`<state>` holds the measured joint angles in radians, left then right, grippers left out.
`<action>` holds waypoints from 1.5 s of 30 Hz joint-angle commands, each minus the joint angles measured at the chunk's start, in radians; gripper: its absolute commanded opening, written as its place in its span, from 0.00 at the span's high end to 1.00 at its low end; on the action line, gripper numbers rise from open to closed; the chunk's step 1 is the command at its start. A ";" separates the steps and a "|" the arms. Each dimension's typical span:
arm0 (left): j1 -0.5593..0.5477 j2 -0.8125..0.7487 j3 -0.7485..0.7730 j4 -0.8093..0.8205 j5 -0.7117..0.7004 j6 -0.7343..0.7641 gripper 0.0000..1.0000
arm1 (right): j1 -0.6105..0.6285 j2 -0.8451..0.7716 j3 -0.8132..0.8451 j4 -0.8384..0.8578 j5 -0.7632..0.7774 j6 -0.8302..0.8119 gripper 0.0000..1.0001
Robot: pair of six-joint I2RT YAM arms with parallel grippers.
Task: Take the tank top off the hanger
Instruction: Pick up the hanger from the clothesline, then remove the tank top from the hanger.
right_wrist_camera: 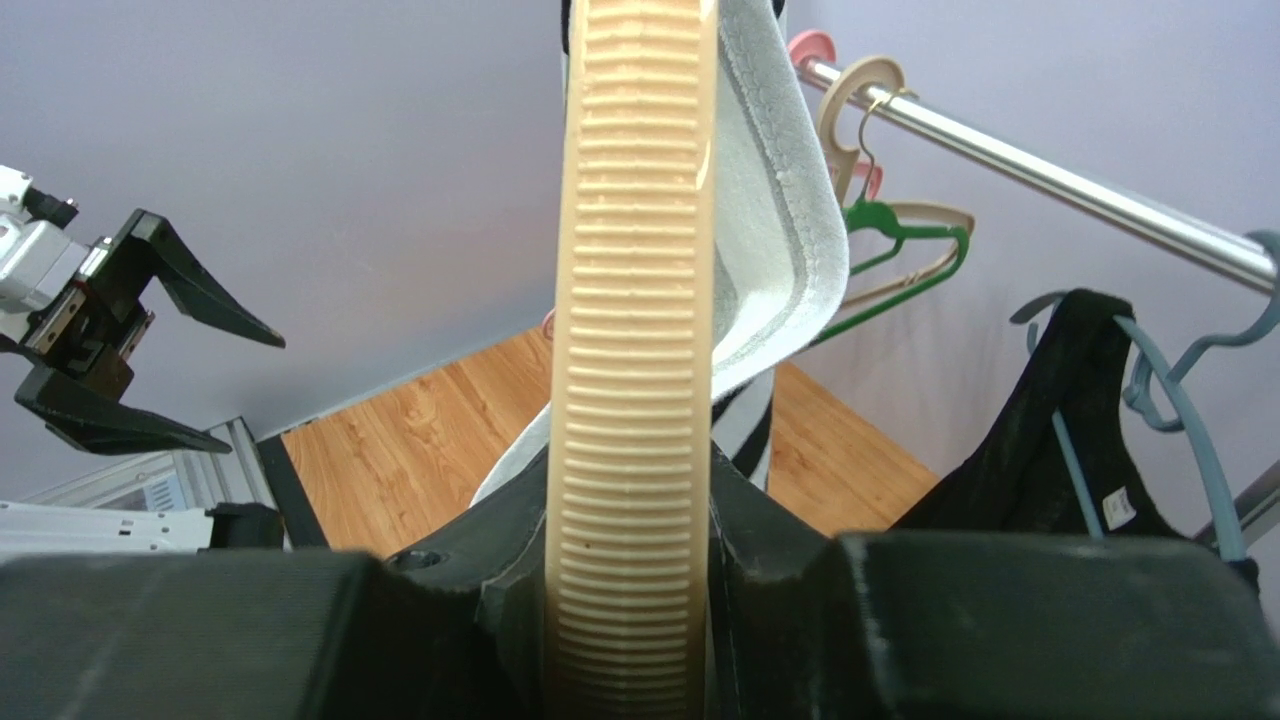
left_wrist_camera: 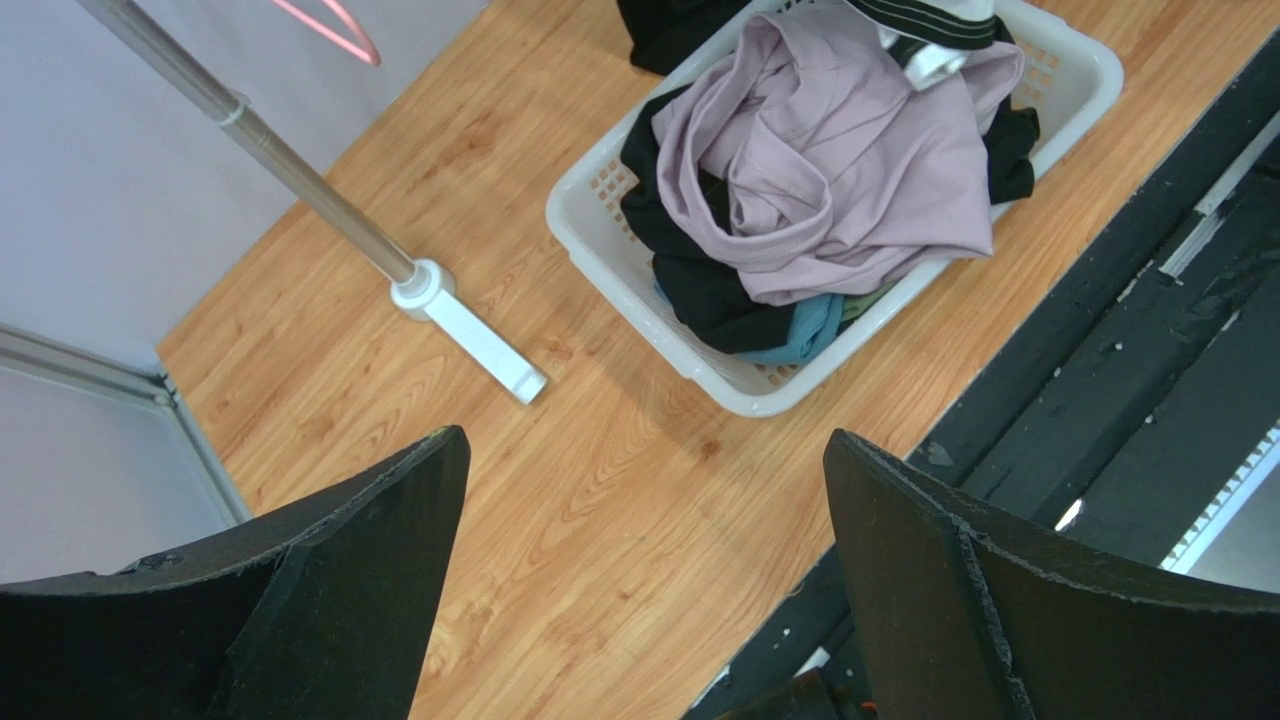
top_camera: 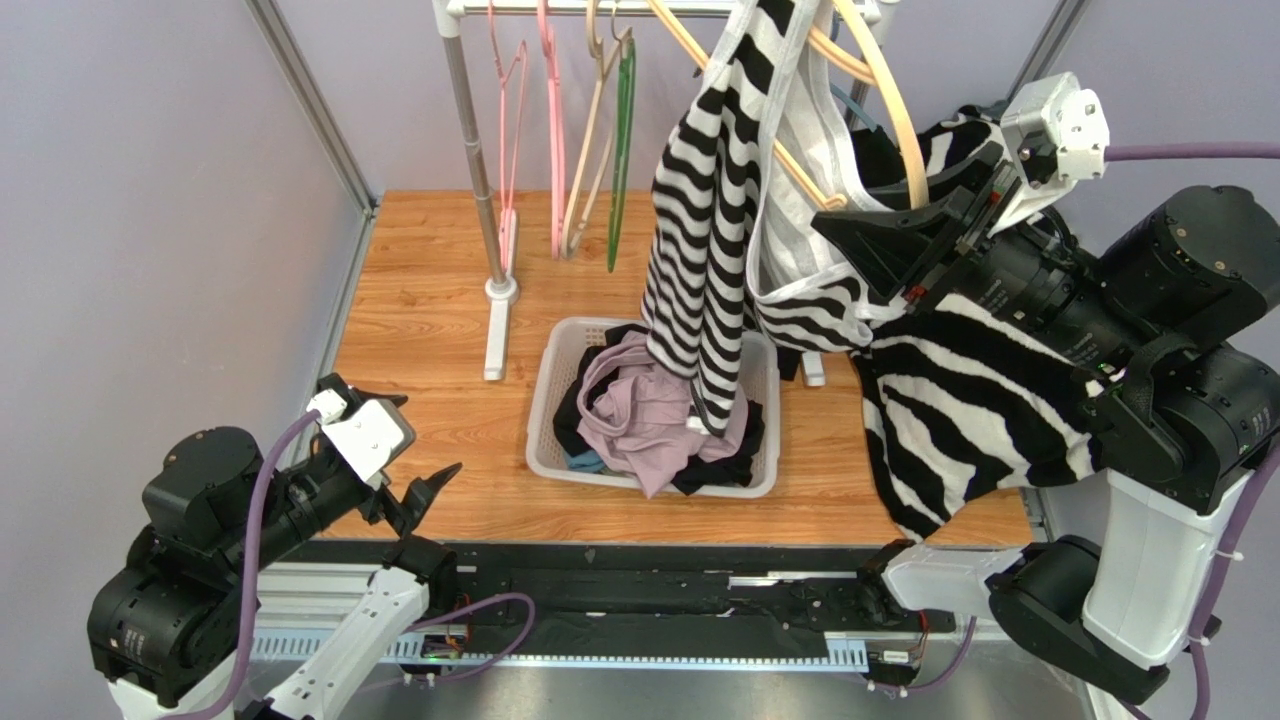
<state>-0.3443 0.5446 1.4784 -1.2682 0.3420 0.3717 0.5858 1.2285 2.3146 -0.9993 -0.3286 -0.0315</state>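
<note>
Nearest me, the left fingers hung spread wide over the desk, holding nothing and well apart from the garment. Farther in, the right fingers pinched the ribbed beige hanger. The striped tank top draped from it and trailed into the basket. It looked mid-removal. Next, I'd guess, the free fingers must grip cloth and draw it off.
</note>
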 commanded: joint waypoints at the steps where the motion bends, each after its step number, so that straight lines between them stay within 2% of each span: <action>1: 0.016 0.025 0.028 0.000 0.038 -0.010 0.04 | 0.003 0.058 0.068 0.087 -0.015 -0.030 1.00; 9: 0.018 0.012 0.017 -0.011 0.048 0.003 0.03 | 0.042 0.039 -0.211 0.114 0.058 -0.110 1.00; 15: 0.018 0.031 0.033 -0.007 0.098 -0.007 0.03 | 0.170 0.026 -0.306 0.038 0.169 -0.174 1.00; 20: 0.018 0.037 0.027 0.030 0.195 -0.030 0.03 | 0.278 -0.084 -0.541 0.063 0.188 -0.162 1.00; 24: 0.018 0.026 0.000 0.122 0.262 -0.048 0.03 | 0.327 -0.236 -0.688 0.097 0.156 -0.110 1.00; 28: 0.018 0.032 -0.029 0.231 0.314 -0.114 0.03 | 0.356 -0.316 -0.785 0.102 0.082 -0.042 1.00; 32: 0.018 0.031 -0.108 0.416 0.461 -0.242 0.02 | 0.390 -0.340 -0.897 0.085 0.078 -0.007 1.00; 38: 0.016 0.074 -0.165 0.617 0.561 -0.413 0.01 | 0.442 -0.346 -0.980 0.116 0.145 -0.011 1.00; 45: 0.016 0.072 -0.277 0.733 0.566 -0.468 0.01 | 0.447 -0.321 -0.979 0.140 0.134 -0.008 1.00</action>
<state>-0.3321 0.6151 1.2572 -0.6662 0.8700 -0.0235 1.0245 0.9154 1.3098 -0.9665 -0.1986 -0.0525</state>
